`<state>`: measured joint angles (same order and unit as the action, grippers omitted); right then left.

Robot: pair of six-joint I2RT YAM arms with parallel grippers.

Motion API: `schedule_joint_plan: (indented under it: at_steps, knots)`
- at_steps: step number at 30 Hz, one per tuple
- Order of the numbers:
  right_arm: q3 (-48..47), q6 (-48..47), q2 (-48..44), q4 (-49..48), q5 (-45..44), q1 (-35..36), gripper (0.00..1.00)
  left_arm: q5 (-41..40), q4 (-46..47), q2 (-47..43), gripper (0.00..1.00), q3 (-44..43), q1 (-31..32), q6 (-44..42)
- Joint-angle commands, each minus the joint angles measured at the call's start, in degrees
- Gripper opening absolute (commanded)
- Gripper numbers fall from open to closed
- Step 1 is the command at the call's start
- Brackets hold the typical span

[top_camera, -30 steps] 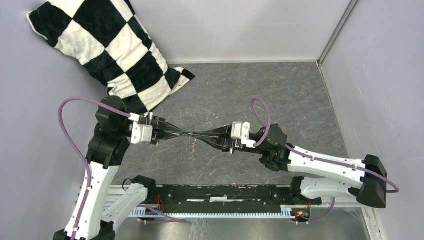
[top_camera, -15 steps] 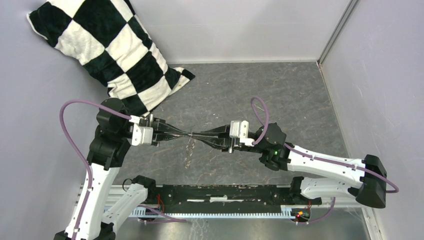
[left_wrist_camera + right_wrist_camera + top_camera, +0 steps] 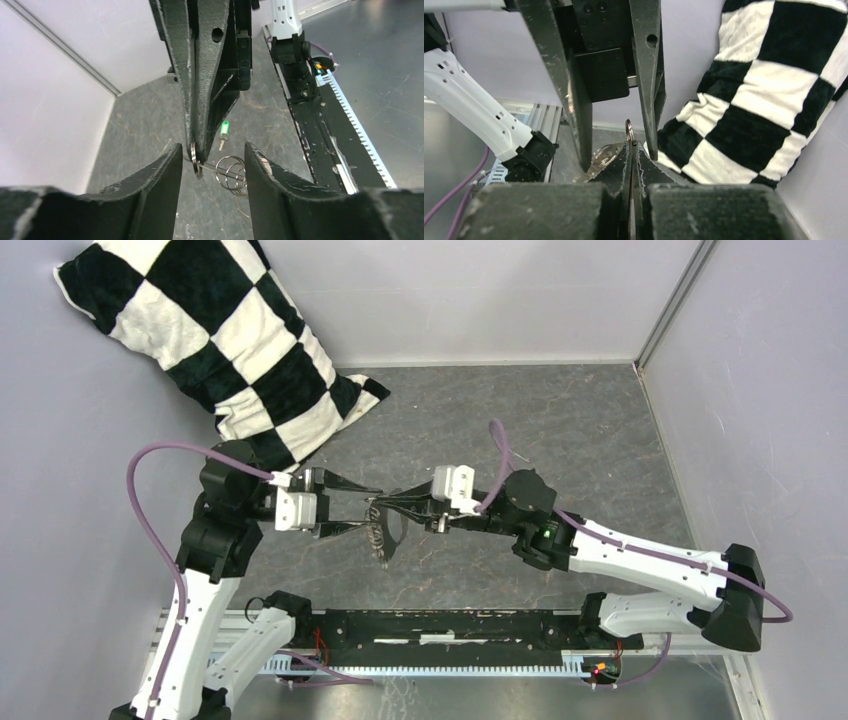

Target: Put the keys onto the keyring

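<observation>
**Overhead view.** We see the two arms meeting tip to tip over the middle of the grey table (image 3: 560,430). The left gripper (image 3: 370,507) has its fingers spread wide apart and holds nothing. The right gripper (image 3: 631,150) reaches in from the right with its fingers pressed together, their tips lying between the left fingers.

**Wrist views.** We find the keyring (image 3: 231,173) pinched at those closed tips. In the left wrist view a small silvery ring sits at the very end of the closed pair, with a cluster of thin rings just beside it. In the right wrist view the top of that ring shows just above the tips. The green-tagged key (image 3: 224,131) lies on the table beneath the right gripper's fingers, to the right of the keyring. It is apart from the keyring and touched by neither gripper.

**Surroundings.** A black-and-white checkered pillow (image 3: 220,340) leans in the far left corner.
</observation>
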<state>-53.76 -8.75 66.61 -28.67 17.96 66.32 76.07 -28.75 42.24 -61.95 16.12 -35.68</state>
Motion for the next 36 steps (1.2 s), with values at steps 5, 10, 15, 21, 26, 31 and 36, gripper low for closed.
schedule_joint_plan:
  at_steps: [5,10,15,21,26,31,36]
  knots:
    - [-13.1,-8.7,3.4,27.0,-5.3,0.1,0.00,-7.2,-21.7,2.9,0.64,-4.8,0.2,-17.4]
    - [-17.3,-10.0,4.5,35.5,-6.1,0.2,0.00,-8.2,-25.7,2.6,0.64,-4.3,0.2,-21.7]
    - [-21.3,-11.1,6.1,41.0,-6.6,0.2,0.01,-9.1,-26.4,3.2,0.65,-4.3,0.2,-22.3]
    - [-23.0,-12.4,6.7,43.5,-7.1,0.2,0.01,-9.5,-28.1,4.1,0.62,-4.7,0.2,-24.2]
    - [-25.3,-13.2,8.0,45.7,-6.4,0.3,0.00,-10.7,-28.2,5.0,0.58,-4.9,0.2,-25.6]
    - [-28.0,-13.9,9.5,48.6,-5.7,0.6,0.01,-12.3,-24.7,6.0,0.51,-4.5,0.2,-23.3]
    - [-30.1,-14.4,10.9,50.9,-5.7,1.2,0.01,-11.9,-23.5,6.5,0.41,-4.5,0.2,-23.4]
